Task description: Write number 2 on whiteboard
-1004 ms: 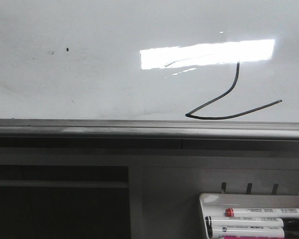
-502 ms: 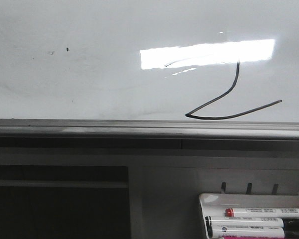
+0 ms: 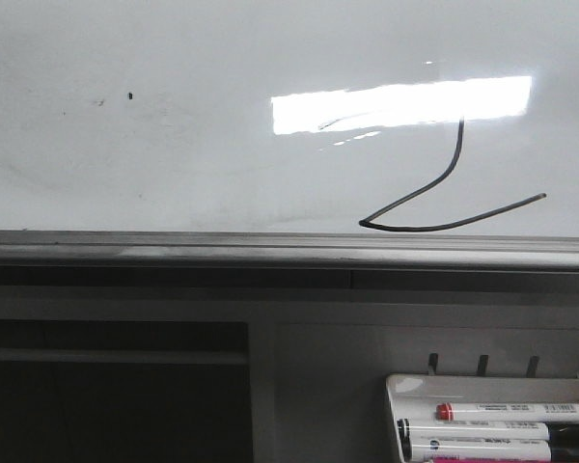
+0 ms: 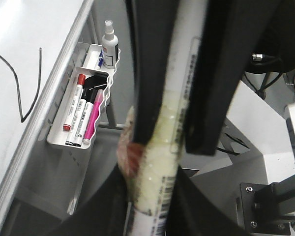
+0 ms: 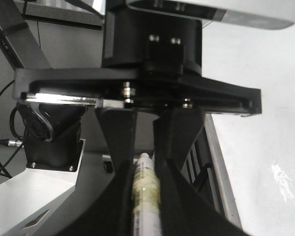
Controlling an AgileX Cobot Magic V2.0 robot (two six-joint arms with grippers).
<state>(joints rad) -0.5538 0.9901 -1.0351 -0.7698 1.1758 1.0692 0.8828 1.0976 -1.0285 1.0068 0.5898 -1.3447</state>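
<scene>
The whiteboard (image 3: 174, 145) fills the upper front view, with a grey edge rail (image 3: 270, 247) below it. The number 2 (image 3: 456, 159) is a thin black line at the lower right of the board, and it also shows in the left wrist view (image 4: 38, 88). No gripper is in the front view. In the left wrist view my left gripper (image 4: 150, 184) is shut on a white marker (image 4: 160, 162) wrapped in yellowish tape. The right gripper (image 4: 169, 142) meets it from the far side, its fingers along the same marker. In the right wrist view my right gripper (image 5: 145, 194) grips the marker (image 5: 145, 189).
A white marker tray (image 3: 398, 410) hangs below the board at the right and holds several markers, one red-capped (image 3: 511, 412). In the left wrist view the tray (image 4: 59, 138) has a spray bottle (image 4: 108, 42) behind it. The left arm's body (image 5: 152, 93) faces the right wrist camera.
</scene>
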